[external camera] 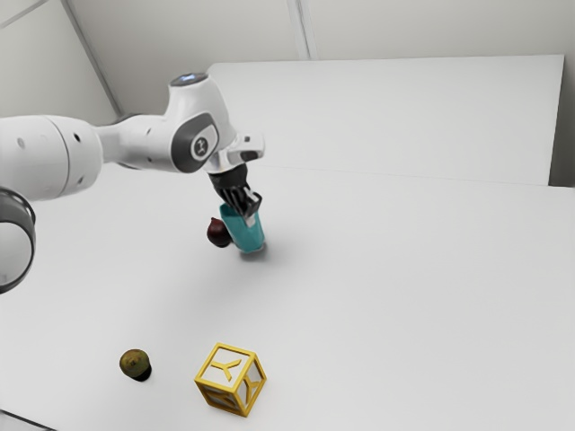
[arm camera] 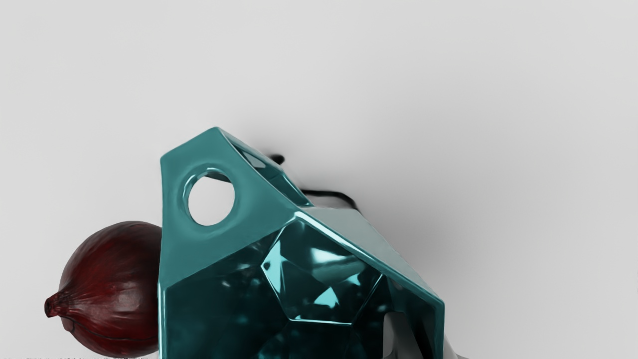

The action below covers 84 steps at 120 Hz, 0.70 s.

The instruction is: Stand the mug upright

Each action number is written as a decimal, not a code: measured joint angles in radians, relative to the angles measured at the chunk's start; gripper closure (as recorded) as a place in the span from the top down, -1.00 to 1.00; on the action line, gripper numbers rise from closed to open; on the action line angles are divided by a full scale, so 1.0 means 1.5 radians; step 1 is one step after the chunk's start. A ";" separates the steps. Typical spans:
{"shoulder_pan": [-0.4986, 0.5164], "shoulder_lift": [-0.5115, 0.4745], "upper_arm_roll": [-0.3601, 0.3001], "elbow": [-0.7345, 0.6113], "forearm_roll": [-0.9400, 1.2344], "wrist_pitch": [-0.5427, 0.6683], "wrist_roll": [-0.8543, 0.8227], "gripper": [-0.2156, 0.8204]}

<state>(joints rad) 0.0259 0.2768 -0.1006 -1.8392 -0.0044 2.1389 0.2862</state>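
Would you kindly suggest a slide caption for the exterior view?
The gripper at a teal mug, a red onion beside it, a yellow-framed letter block nearer the camera.

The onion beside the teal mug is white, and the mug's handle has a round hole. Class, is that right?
Not quite: the onion is dark red, not white, as the wrist view shows. It is beside the teal mug, whose handle has a round hole.
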 joint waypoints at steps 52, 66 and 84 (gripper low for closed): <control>0.000 0.000 -0.003 -0.013 -0.010 0.019 -0.064 0.19; -0.002 -0.052 -0.002 0.037 -0.015 -0.033 -0.076 0.35; 0.005 -0.120 0.006 0.177 -0.022 -0.182 -0.089 0.45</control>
<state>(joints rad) 0.0341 0.0961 -0.0922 -1.5729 -0.0376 1.8660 0.1525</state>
